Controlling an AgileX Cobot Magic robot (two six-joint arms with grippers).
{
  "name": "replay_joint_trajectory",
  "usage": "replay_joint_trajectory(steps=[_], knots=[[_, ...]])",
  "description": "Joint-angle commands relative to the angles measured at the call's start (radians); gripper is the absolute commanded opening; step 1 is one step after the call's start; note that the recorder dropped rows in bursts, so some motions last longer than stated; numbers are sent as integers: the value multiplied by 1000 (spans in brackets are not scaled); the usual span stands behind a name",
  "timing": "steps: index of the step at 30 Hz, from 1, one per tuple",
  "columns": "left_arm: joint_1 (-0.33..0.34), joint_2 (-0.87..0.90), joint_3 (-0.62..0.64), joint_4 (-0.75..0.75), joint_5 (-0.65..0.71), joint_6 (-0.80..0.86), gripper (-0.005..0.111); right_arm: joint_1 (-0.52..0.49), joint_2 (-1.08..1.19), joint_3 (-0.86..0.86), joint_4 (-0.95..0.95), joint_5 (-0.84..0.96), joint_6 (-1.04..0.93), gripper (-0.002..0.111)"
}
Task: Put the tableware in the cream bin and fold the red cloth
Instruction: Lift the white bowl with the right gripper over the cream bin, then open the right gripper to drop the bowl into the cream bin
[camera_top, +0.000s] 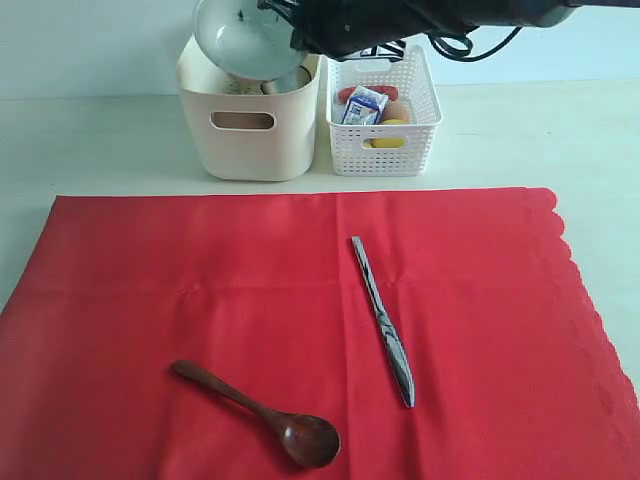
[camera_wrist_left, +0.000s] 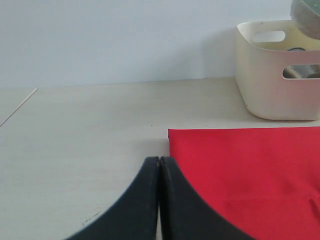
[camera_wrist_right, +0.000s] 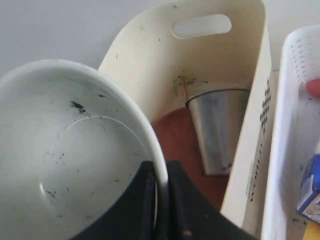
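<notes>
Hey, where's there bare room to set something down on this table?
Bare tabletop lies left of the tall cream plastic bin and right of the white perforated basket. The large red cloth is free beyond the dark wooden spoon and right of the silver table knife. Both containers are crowded.

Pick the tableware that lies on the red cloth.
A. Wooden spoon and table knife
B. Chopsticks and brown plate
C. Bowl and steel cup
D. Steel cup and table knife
A: the dark wooden spoon and the silver table knife lie apart on the red cloth, while the right gripper pinches the rim of the white speckled bowl over the cream bin.
</notes>
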Motion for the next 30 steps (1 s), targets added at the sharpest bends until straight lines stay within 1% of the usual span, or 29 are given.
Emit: replay_joint_trajectory(steps=[1,6,9,17,25,27,30], knots=[[3,-5,0,-9,-1,0,3,-6,-7,-3,18,-66,-3,0],[3,-5,0,-9,-1,0,3,-6,-7,-3,18,-64,-3,0],[3,-5,0,-9,-1,0,3,-6,-7,-3,18,-65,5,4],[3,-5,0,-9,-1,0,3,-6,-7,-3,18,-59,5,29],[3,-5,0,-9,-1,0,3,-6,-11,-3,18,-47,5,65],[3,-5,0,-9,-1,0,3,-6,-21,-3,9,-21,3,69],[3,-5,0,-9,-1,0,3,-6,-53,-3,-35,42,-29,69]])
